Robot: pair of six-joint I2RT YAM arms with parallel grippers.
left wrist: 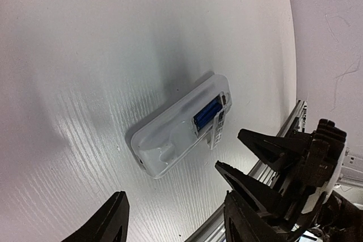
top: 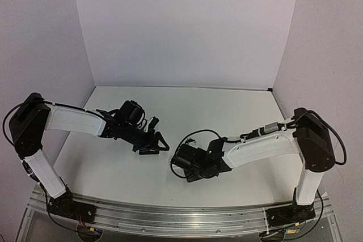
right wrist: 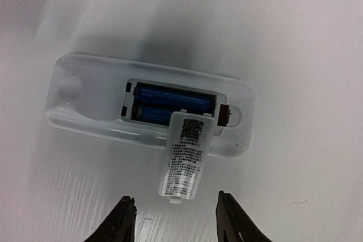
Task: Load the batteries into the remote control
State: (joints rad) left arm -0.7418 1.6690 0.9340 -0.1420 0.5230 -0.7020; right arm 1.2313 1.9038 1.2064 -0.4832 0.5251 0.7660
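The white remote control [right wrist: 85, 103] lies face down on the table, its battery recess facing up. Two blue batteries [right wrist: 170, 101] lie side by side in the recess. The small white cover [right wrist: 186, 160], printed with text, leans with one end on the recess edge and the other on the table. My right gripper [right wrist: 175, 196] is open, its fingers on either side of the cover's near end and apart from it. My left gripper [left wrist: 174, 196] is open and holds nothing, a little short of the remote control [left wrist: 170, 137]. In the top view the right gripper hides the remote.
The right gripper's black fingers [left wrist: 266, 148] reach in beside the remote in the left wrist view. The metal rail [top: 170, 219] runs along the table's near edge. White walls close the table's back and sides.
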